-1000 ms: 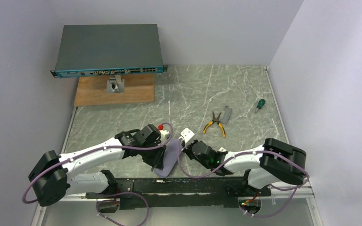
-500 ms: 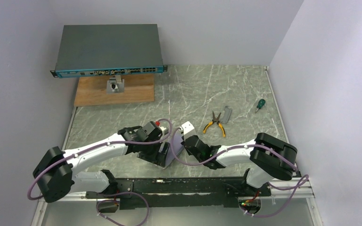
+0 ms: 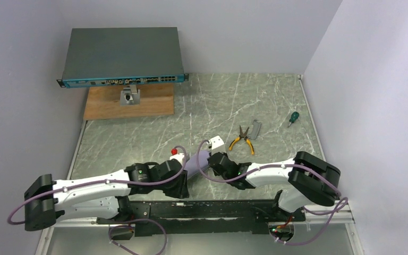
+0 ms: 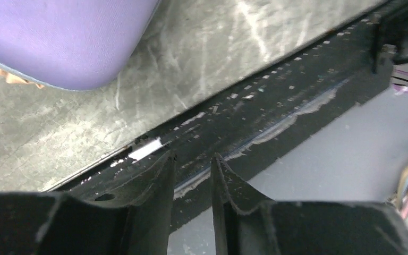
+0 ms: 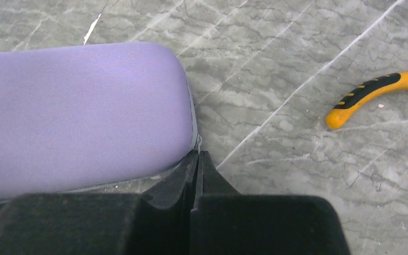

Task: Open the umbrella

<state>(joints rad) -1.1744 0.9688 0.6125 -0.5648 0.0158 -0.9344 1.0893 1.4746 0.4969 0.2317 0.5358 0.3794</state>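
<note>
Apparently tucked inside the purple case [image 5: 79,111] at the table [image 5: 276,53]'s near edge, the umbrella [image 4: 5,76] shows only as a tan sliver under the shell's rim (that reading is my best guess). My right gripper [image 5: 197,156] has its fingers pressed together, tips touching the case's seam; whether they nip a zip tab I cannot tell. My left gripper [image 4: 192,159] stands slightly parted and empty over the black rail [image 4: 276,106], beside the case. To part the shell cleanly, I judge the left should pin the case down while the right draws along the seam. Only the left wrist view catches the tan sliver. The right shows the seam and a pliers [image 5: 372,93] handle. From above, both sets of jaws are hidden.
</note>
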